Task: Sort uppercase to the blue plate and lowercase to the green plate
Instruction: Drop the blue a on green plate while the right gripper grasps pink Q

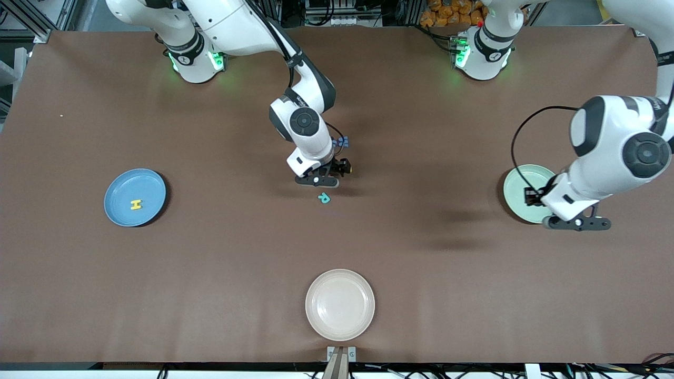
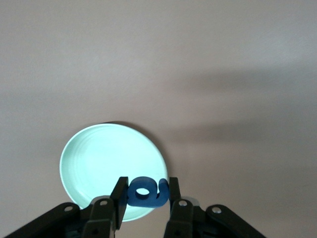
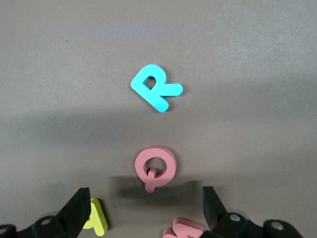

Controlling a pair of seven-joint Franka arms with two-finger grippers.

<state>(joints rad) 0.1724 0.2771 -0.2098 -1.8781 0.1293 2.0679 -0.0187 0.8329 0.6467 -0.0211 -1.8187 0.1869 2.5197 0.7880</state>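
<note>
Front view: a yellow H [image 1: 136, 205] is seen in the blue plate [image 1: 120, 185], at nine o'clock from the teal R [image 1: 324, 198]. The left end effector [image 1: 578, 223] is held over the green plate [image 1: 518, 181]; the brown bench [image 1: 210, 289] is otherwise sparse.

Left wrist view: a blue a [image 2: 146, 192] is gripped; release over the plate is judged next.

Right wrist view: the right end effector [image 3: 146, 210] is spread wide over the red Q [image 3: 155, 167]; descent is called for.

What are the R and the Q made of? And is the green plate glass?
The teal R and pink-red Q look like soft foam: thick, flat-cut shapes with matte faces and no shine. The green plate seems to be plastic rather than glass: solid pale mint, not see-through, with a smooth, slightly glossy face and faint rings. Touch would settle it.
</note>
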